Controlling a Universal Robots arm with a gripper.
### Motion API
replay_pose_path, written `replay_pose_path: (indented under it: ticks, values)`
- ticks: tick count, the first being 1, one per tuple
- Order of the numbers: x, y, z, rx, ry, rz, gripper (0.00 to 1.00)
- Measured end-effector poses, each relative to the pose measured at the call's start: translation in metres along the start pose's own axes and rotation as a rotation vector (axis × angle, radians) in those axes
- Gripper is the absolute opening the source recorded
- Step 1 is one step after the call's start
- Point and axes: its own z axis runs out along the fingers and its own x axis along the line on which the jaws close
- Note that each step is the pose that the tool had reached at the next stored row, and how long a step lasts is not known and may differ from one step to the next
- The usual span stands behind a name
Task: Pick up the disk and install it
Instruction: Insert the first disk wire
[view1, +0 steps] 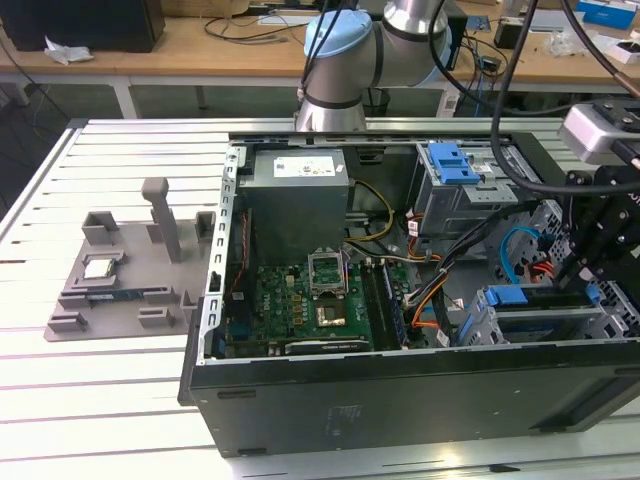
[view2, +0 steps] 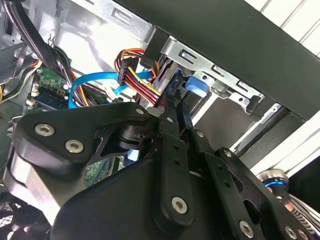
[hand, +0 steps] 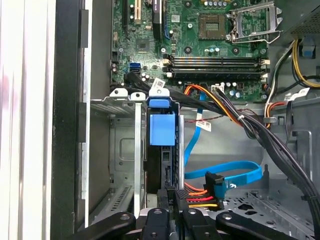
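Open PC case: disk stands on edge in the drive cage (blue carrier handle visible), one drive there. Gripper fingers pinched narrow on its edge. One motherboard.

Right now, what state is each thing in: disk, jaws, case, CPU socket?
Disk: standing on edge in the drive cage, blue carrier tab toward the motherboard.
Gripper: jaws shut on the disk's rear edge.
Case: lying on its side, side panel off.
CPU socket: latch frame open.
Drive cage: slot beside the disk vacant.
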Motion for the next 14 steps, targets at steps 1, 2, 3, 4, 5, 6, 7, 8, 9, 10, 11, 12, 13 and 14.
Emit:
replay_pose_path:
  ticks: [1,2,3,4,5,6,7,8,9,10,11,12,13,14]
  values:
    - [0.0,0.0,-0.0009,0.0004,-0.0042,0.0,0.17]
    - [0.0,0.0001,-0.0009,0.0004,-0.0145,-0.001,0.17]
    - [0.0001,0.0001,-0.0008,0.0004,-0.0215,-0.001,0.17]
    - [0.0005,0.0001,-0.0008,0.0004,-0.0261,-0.001,0.17]
    - [0.0033,0.0001,-0.0008,0.0005,-0.026,-0.001,0.17]
    - [0.0049,0.0001,-0.0007,0.0004,-0.026,-0.001,0.17]
    - [0.0051,0.0001,-0.0007,0.0004,-0.0265,-0.001,0.17]
    - [0.005,0.0001,-0.0006,0.0004,-0.027,-0.001,0.17]
    - [0.0051,0.0001,-0.0005,0.0004,-0.0272,-0.001,0.17]
    - [0.0051,0.0001,-0.0002,0.0004,-0.0274,-0.001,0.17]
    - [0.0051,0.0001,0.0005,0.0,-0.027,-0.002,0.17]
    - [0.0051,0.0001,0.0013,-0.0005,-0.0268,-0.001,0.17]
    - [0.0051,0.0,0.0018,-0.0009,-0.0267,-0.001,0.17]
    - [0.0051,-0.0003,0.0027,-0.0017,-0.0265,-0.001,0.17]
